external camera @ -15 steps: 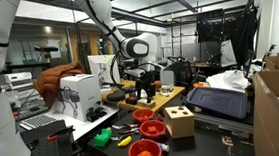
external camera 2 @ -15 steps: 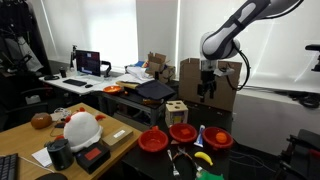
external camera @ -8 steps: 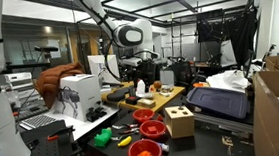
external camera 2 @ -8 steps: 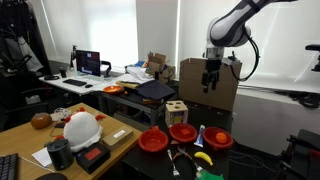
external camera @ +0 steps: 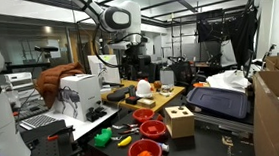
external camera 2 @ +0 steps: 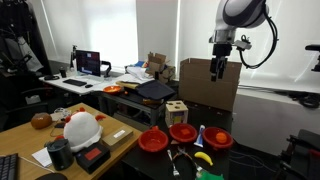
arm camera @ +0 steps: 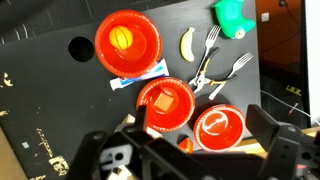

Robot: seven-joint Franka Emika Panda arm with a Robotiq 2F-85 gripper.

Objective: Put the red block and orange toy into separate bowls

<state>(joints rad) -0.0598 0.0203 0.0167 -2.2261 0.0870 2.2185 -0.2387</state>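
Note:
Three red bowls stand on the black table. In the wrist view the upper bowl (arm camera: pixel 127 42) holds the orange toy (arm camera: pixel 121 38). The middle bowl (arm camera: pixel 165 103) holds the red block (arm camera: pixel 166 101). The third bowl (arm camera: pixel 220 126) is empty. The bowls show in both exterior views (external camera: pixel 152 130) (external camera 2: pixel 183 131). My gripper (arm camera: pixel 203 125) is open and empty. It hangs high above the bowls, apart from them, in both exterior views (external camera: pixel 130 61) (external camera 2: pixel 218 68).
A tan wooden box (external camera: pixel 180 120) (external camera 2: pixel 176 110) stands beside the bowls. A green toy (arm camera: pixel 232 15), a yellow piece (arm camera: pixel 186 43), forks (arm camera: pixel 207 50) and pliers lie near the bowls. Cardboard boxes (external camera 2: pixel 208 83) and cluttered desks surround the table.
My arm has risen. The gripper has stayed empty. The bowls and their contents have not moved.

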